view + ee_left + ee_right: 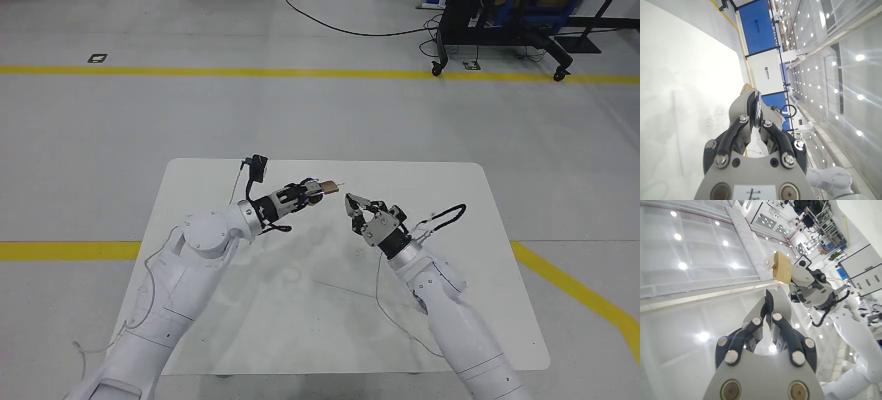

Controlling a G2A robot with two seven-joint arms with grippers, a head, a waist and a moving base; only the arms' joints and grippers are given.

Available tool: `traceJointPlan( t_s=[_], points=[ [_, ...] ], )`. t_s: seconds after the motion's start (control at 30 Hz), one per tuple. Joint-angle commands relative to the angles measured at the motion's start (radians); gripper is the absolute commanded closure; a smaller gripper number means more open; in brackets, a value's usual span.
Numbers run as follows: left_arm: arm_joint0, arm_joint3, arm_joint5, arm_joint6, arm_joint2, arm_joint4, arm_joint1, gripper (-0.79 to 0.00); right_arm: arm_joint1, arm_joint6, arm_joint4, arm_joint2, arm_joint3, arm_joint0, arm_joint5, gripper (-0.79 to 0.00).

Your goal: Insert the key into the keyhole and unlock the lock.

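Top view gives me the left gripper [312, 190] raised above the white table [300, 330], forearm angled inward. Its jaws are clamped on the lock [324, 187], a blocky brass padlock with flat, matte faces. The key [338, 184] stands out of the lock's end face, pointing away from the left gripper. In the right wrist view I see its pale, rounded head with a small hole, sitting against the brass. The right gripper [353, 206] hovers just beside the key without touching it, wrist tipped up toward the lock. Its jaws are drawn to a narrow line, the black ribbed pads [769, 306] meeting with nothing between them. In the left wrist view, grey fingers [738, 108] on black linkages close around a dark, dimpled surface; I cannot tell whether that is pad or lock. A corner of brass peeks past the tips. A white label [754, 191] with a dark handwritten mark sits on that gripper's grey housing. Blue and white panels [757, 32] beyond the table carry print.
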Motion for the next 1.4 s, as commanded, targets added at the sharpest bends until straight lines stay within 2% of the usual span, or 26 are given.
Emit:
traceJointPlan(
  t_s=[0.0,0.17,0.33,0.47,0.6,0.8,0.87,1.0,1.07,1.23,1.37],
  points=[
    [0.003,0.001,0.009,0.011,-0.009,-0.013,0.000,0.000,0.006,0.005,-0.087,0.011,-0.023,-0.006,-0.019,-0.785],
    [0.002,-0.014,0.036,-0.003,-0.005,0.035,0.003,0.000,0.033,0.030,-0.319,0.094,-0.125,-0.056,-0.080,-0.785],
    [-0.029,-0.063,0.077,-0.107,0.070,0.174,0.002,0.000,0.064,0.030,-0.528,0.250,-0.253,-0.151,-0.130,-0.785],
    [-0.082,-0.095,0.120,-0.229,0.161,0.298,-0.006,0.000,0.064,0.030,-0.528,0.250,-0.253,-0.151,-0.130,-0.785],
    [-0.151,-0.087,0.142,-0.342,0.251,0.386,-0.019,0.000,0.064,0.030,-0.528,0.250,-0.253,-0.151,-0.130,-0.785],
    [-0.241,0.016,0.118,-0.468,0.371,0.429,-0.053,0.000,0.064,0.030,-0.528,0.250,-0.253,-0.151,-0.130,-0.785],
    [-0.275,0.052,0.120,-0.484,0.417,0.504,-0.064,-0.182,0.064,0.030,-0.528,0.250,-0.253,-0.151,-0.130,-0.785],
    [-0.307,0.100,0.140,-0.487,0.455,0.553,-0.080,-0.416,0.064,0.030,-0.528,0.250,-0.253,-0.151,-0.130,-0.785],
    [-0.315,0.114,0.149,-0.491,0.459,0.568,-0.082,-0.785,0.064,0.030,-0.528,0.250,-0.253,-0.151,-0.130,-0.785],
    [-0.319,0.118,0.199,-0.489,0.413,0.563,-0.073,-0.785,0.064,0.030,-0.528,0.250,-0.253,-0.151,-0.130,-0.785],
    [-0.289,0.088,0.226,-0.382,0.291,0.460,-0.054,-0.785,0.064,0.030,-0.528,0.250,-0.253,-0.151,-0.130,-0.785]
  ],
)
